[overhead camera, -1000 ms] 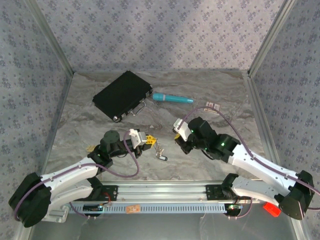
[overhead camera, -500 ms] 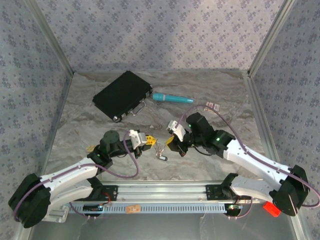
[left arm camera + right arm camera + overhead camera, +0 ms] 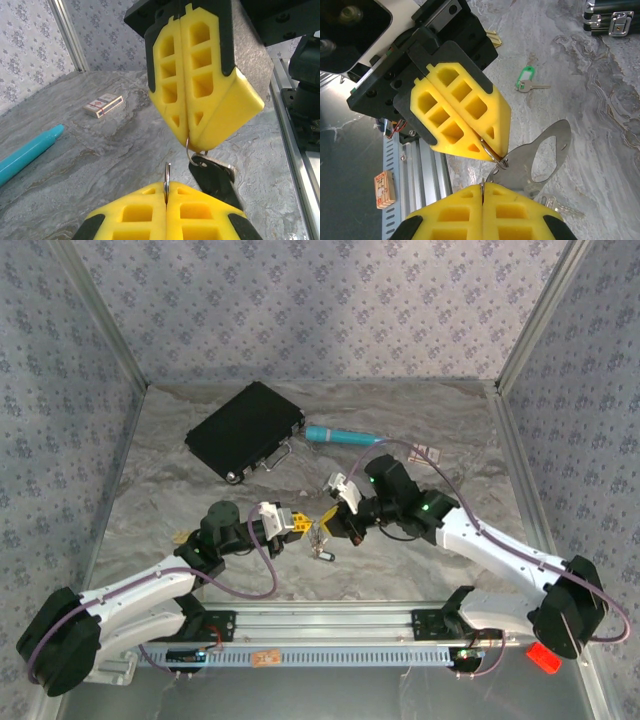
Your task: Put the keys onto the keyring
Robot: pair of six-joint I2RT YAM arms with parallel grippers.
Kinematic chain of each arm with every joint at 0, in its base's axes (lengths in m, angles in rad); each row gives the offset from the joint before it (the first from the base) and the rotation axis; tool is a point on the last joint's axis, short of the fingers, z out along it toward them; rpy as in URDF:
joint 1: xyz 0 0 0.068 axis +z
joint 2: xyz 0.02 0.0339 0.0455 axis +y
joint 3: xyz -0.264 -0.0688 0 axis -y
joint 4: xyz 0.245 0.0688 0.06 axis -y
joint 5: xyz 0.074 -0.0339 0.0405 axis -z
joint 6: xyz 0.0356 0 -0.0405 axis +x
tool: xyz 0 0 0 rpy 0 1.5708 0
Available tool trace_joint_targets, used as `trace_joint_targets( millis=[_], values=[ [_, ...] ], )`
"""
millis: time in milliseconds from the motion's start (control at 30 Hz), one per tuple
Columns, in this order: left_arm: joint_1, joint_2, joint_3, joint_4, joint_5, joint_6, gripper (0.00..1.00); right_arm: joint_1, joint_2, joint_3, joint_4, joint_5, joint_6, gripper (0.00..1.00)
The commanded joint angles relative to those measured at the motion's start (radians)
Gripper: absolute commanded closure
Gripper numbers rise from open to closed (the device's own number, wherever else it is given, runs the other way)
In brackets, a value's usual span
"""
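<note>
left gripper (image 3: 166, 194) clamped shut on the keyring's thin wire | right gripper (image 3: 483, 190) pinched tight on a separate small ring, tips nearly nose to nose | keyring (image 3: 547, 150) held by the left gripper alone, mid-table (image 3: 420, 570) | dark-headed key (image 3: 212, 176) dangling off it | green-headed key (image 3: 526, 79) lying loose on the marble, well apart
</note>
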Motion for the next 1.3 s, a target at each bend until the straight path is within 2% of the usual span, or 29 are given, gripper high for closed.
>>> trace_joint_targets(
  millis=[0,400,733,1200,1233,1267],
  values=[
    [-0.009,-0.019,0.018,0.013,0.036,0.019,1.0,-0.002,0.012,0.034,0.024,-0.026,0.022,1.0],
    [-0.01,-0.023,0.018,0.009,0.037,0.016,1.0,-0.002,0.032,0.035,0.054,0.011,0.032,1.0],
    [-0.009,-0.029,0.016,-0.003,0.04,0.018,1.0,-0.005,0.046,0.024,0.073,0.12,0.112,1.0],
    [-0.01,-0.034,0.012,0.033,0.014,-0.006,1.0,-0.002,0.092,0.055,0.037,0.126,0.15,1.0],
    [-0.01,-0.032,0.009,0.04,0.011,-0.011,1.0,-0.003,0.096,0.063,0.02,0.132,0.147,0.97],
    [-0.011,-0.03,0.01,0.043,0.009,-0.014,1.0,-0.004,0.098,0.071,0.002,0.139,0.144,0.86]
  ],
)
